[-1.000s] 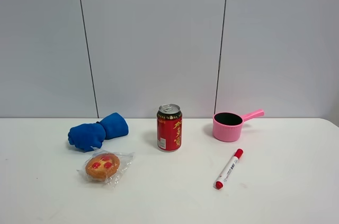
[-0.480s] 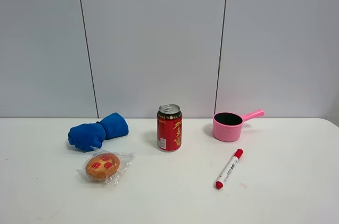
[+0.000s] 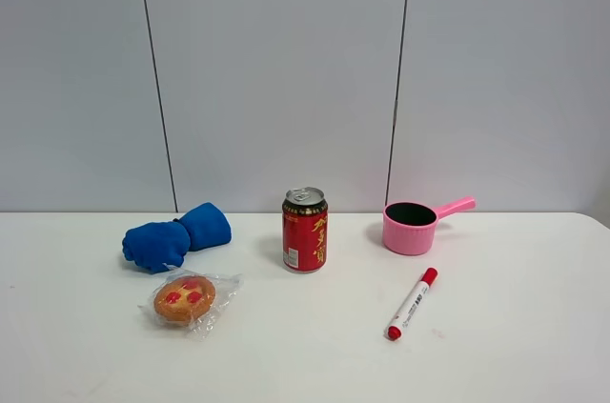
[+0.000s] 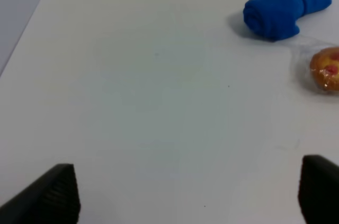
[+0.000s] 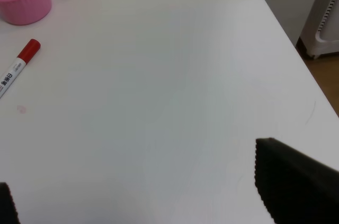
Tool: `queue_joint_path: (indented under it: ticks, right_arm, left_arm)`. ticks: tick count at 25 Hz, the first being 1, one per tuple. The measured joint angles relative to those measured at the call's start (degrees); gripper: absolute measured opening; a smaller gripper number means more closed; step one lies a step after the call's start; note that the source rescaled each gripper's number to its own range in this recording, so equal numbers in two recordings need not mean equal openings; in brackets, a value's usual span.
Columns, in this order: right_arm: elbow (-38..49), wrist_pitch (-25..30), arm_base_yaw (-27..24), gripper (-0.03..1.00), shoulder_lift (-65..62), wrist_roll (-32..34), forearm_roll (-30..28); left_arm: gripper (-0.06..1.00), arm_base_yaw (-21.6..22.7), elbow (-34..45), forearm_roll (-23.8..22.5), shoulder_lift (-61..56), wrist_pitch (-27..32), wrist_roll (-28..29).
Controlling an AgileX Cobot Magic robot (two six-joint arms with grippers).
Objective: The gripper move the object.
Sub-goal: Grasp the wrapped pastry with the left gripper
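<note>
Two grippers show only in the wrist views, and neither holds anything: the left gripper [image 4: 188, 195] has its fingers [image 4: 58, 197] spread wide over bare table [image 3: 315, 365], and the right gripper [image 5: 151, 195] is likewise released, well apart from everything. The pastry [image 3: 185, 299] lies flat in its wrapper [image 3: 221, 291] on the left front of the table, in front of the glove [image 3: 176, 236] and to the left of the can [image 3: 305, 230]. The likeliest trouble is the wrapper: it looks loose and crinkly, so jaws closing low or off centre could pinch only film, and the pastry would sag or slide out when lifted. Too hard a squeeze could crush the soft pastry. The glove sits just beside it on the far side, and whether the film touches it cannot be told; a finger coming down on that side could snag or drag the glove. The can is clear of the pastry but stands tall, so a wide sideways carry could knock it over. The cup [image 3: 412, 227] and the marker [image 3: 412, 303] lie on the right, well apart, and block nothing for the left arm, which looks the nearer one
</note>
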State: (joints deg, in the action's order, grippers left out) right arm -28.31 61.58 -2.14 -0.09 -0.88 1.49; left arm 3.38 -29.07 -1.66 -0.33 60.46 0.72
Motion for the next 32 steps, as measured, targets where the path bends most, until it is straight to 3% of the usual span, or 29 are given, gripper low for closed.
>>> queue_joint_path:
  ticks: [3,6,10,14,19,32]
  right_arm:
    - [0.0,0.0,0.0,1.0,0.0,0.0,0.0]
    - [0.0,0.0,0.0,1.0,0.0,0.0,0.0]
    - [0.0,0.0,0.0,1.0,0.0,0.0,0.0]
    - [0.0,0.0,0.0,1.0,0.0,0.0,0.0]
    - [0.0,0.0,0.0,1.0,0.0,0.0,0.0]
    - [0.0,0.0,0.0,1.0,0.0,0.0,0.0]
  left_arm:
    - [0.79,0.0,-1.7,0.4,0.9,-1.1,0.0]
    - [0.79,0.0,-8.3,1.0,7.2,-3.1,0.0]
    - [0.79,0.0,-21.1,1.7,21.8,-1.4,-0.3]
    - [0.79,0.0,-32.7,6.7,37.9,2.6,-4.4]
    - [0.79,0.0,-42.1,10.9,55.2,3.0,-6.3]
    - [0.79,-12.0,-56.0,4.3,91.1,0.5,-6.7]
